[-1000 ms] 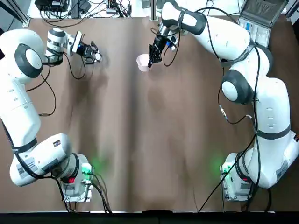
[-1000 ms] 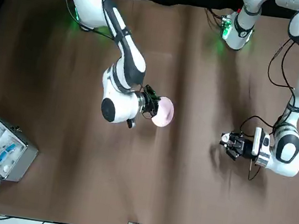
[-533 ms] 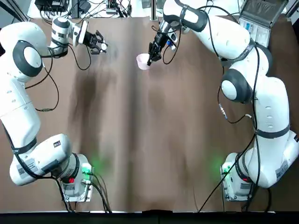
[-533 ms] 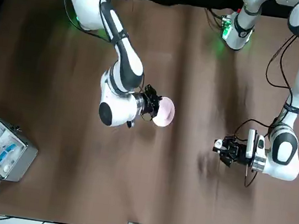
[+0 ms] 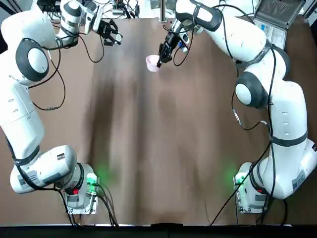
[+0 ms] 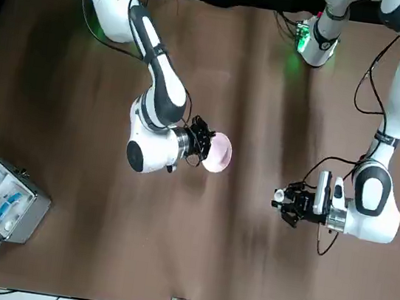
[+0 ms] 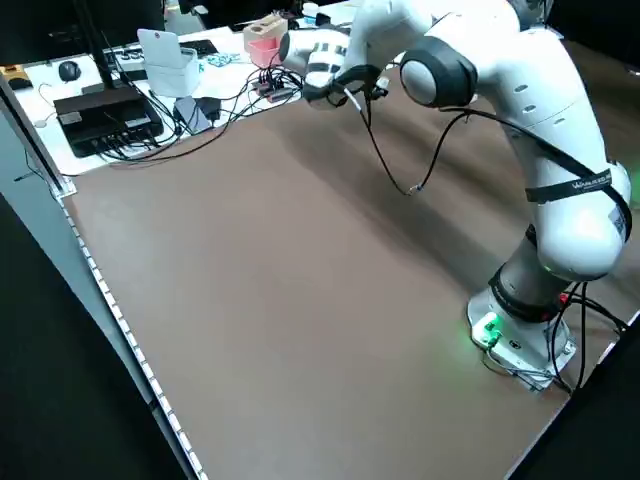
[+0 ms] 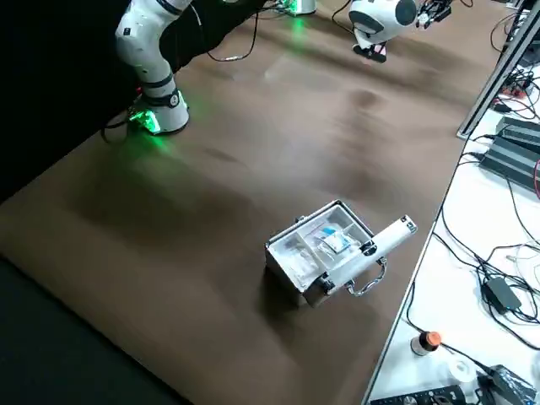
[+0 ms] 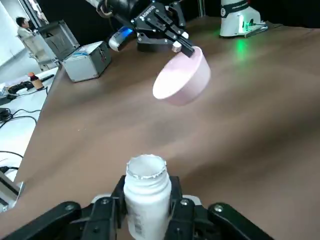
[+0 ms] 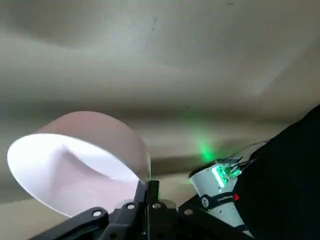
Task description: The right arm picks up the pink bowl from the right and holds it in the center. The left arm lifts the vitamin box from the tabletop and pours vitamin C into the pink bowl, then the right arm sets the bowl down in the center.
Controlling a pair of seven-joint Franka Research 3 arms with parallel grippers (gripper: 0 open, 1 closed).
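My right gripper [image 5: 160, 58] is shut on the rim of the pink bowl [image 5: 152, 63], which hangs tilted above the tabletop [image 5: 163, 148] at its far middle. The front view shows the same bowl [image 6: 219, 153] at that gripper's fingertips. In the right wrist view the bowl [image 10: 80, 160] is pinched at its edge by the shut gripper [image 10: 148, 192]. My left gripper [image 5: 113, 35] is at the far left, shut on the vitamin box [image 9: 146, 190], a small white open-topped container. The bowl [image 9: 182, 80] sits ahead of it, apart.
An open grey case [image 5: 272, 22] with blue-white contents stands at the far right corner of the table, also seen as the case [image 8: 325, 249] in the right side view. Cables and electronics [image 7: 110, 105] lie beyond the table's far edge.
My left gripper has carried the vitamin box farther from its base and a little toward the bowl. The right gripper and the pink bowl have barely shifted.
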